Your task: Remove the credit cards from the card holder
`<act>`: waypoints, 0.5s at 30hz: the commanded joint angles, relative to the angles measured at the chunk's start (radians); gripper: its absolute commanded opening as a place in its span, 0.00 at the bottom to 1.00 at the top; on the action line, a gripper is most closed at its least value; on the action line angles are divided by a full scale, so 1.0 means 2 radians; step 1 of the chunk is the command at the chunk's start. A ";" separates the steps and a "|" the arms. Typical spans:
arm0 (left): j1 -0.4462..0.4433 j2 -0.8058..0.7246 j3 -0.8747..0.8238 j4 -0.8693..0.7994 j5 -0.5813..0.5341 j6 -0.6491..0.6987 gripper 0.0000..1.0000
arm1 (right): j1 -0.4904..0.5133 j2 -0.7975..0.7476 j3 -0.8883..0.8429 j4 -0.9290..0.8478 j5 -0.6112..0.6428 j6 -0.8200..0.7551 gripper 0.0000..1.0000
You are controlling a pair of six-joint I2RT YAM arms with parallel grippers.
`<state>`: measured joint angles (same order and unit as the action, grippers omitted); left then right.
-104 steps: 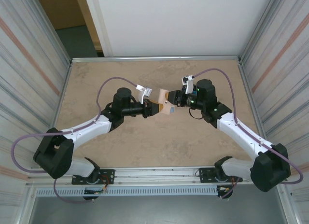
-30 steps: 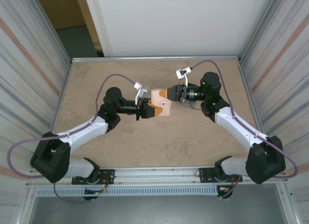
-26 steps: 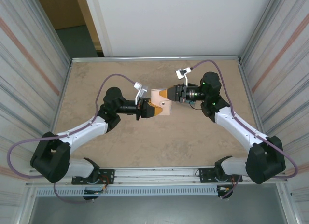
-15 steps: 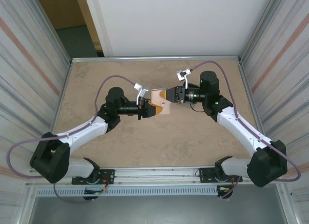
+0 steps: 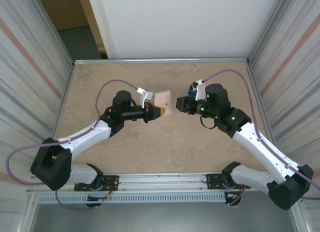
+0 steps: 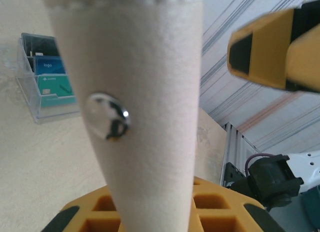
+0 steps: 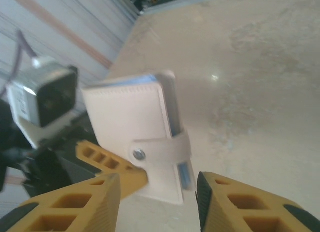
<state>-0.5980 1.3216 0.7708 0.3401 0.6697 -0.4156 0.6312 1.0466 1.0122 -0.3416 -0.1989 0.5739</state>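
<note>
The tan card holder (image 5: 163,101) hangs above the middle of the table, folded shut, with my left gripper (image 5: 156,112) shut on its lower edge. In the right wrist view the card holder (image 7: 134,123) has its snap tab (image 7: 159,149) fastened across the opening. A thin blue edge (image 7: 184,175) shows in the slit, and I cannot tell whether it is a panel or one of the credit cards. My right gripper (image 7: 157,194) stands open just short of the holder and touches nothing. Close up in the left wrist view are the tan holder (image 6: 145,92) and its metal snap (image 6: 107,117).
A clear plastic tray (image 6: 44,77) with dark, blue and teal cards stands on the table beyond the holder. Metal rails (image 5: 160,60) and ribbed side walls (image 5: 35,67) border the tan tabletop (image 5: 165,152). The two wrists nearly face each other at mid-table.
My right gripper has opened, let go of the holder and drawn back to the right. The left gripper has kept its grip and turned the holder a little upward.
</note>
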 commanded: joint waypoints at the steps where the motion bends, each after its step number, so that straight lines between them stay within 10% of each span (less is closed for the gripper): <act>1: -0.001 0.012 0.025 0.012 -0.009 0.010 0.00 | 0.040 0.001 0.026 -0.044 0.111 0.005 0.40; 15: -0.001 0.031 0.025 0.032 0.006 -0.002 0.00 | 0.097 0.092 0.091 -0.064 0.156 0.008 0.25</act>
<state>-0.5980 1.3788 0.7929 0.3500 0.6682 -0.4187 0.8169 1.2121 1.1618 -0.4580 0.0860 0.5755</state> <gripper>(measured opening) 0.176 0.257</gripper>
